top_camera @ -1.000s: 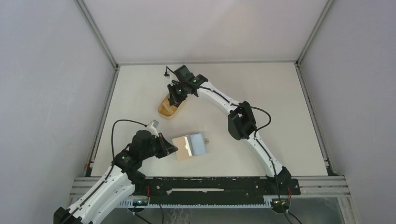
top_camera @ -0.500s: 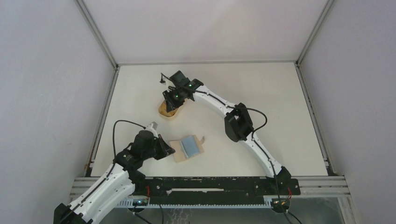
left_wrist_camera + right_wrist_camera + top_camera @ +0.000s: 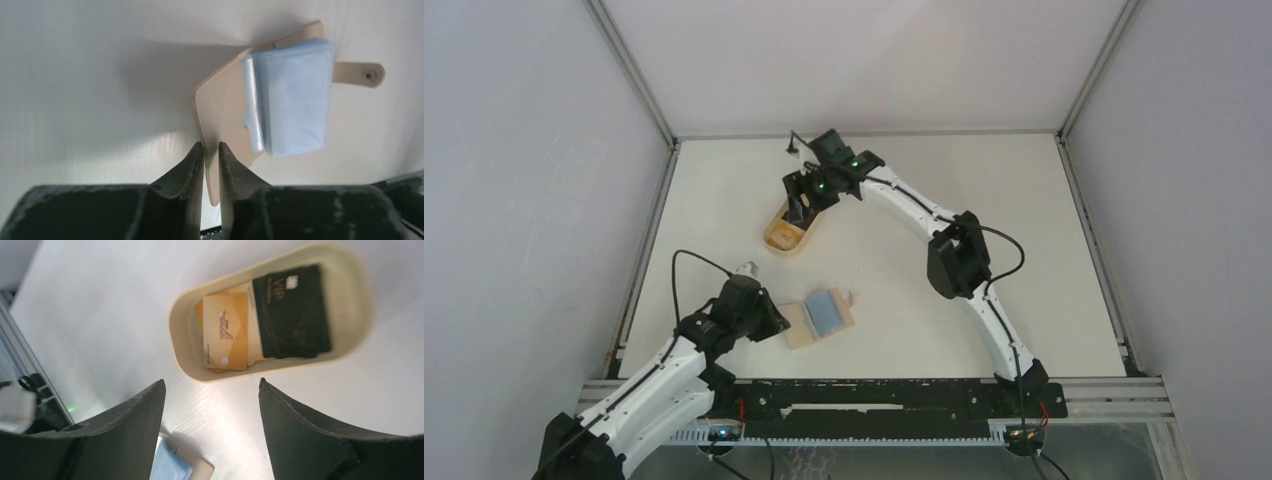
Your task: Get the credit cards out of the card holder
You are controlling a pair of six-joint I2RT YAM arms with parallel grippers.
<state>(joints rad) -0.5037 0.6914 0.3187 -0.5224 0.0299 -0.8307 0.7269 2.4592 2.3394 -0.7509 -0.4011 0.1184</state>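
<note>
The tan card holder (image 3: 798,331) lies open on the table, its left flap tilted up, with a light blue stack (image 3: 826,311) on its inside. In the left wrist view the holder (image 3: 220,107) shows its snap tab (image 3: 360,74) and the blue stack (image 3: 295,100). My left gripper (image 3: 211,145) stands slightly open, a corner of the holder's flap in the narrow gap; from above it (image 3: 776,322) sits at the holder's left edge. My right gripper (image 3: 211,382) is open and empty above the oval tray (image 3: 180,340), which holds credit cards, a gold one (image 3: 225,332) and a black one (image 3: 295,315).
The oval tray (image 3: 774,240) sits at the back left of the white table, under the right gripper (image 3: 802,207). Grey enclosure walls close in on both sides and the back. A black and aluminium rail (image 3: 874,390) runs along the near edge by the arm bases.
The holder came down, its left flap still raised, shifting slightly left and nearer. My left jaws loosened on its flap. My right gripper opened over the tray and drew back a little.
</note>
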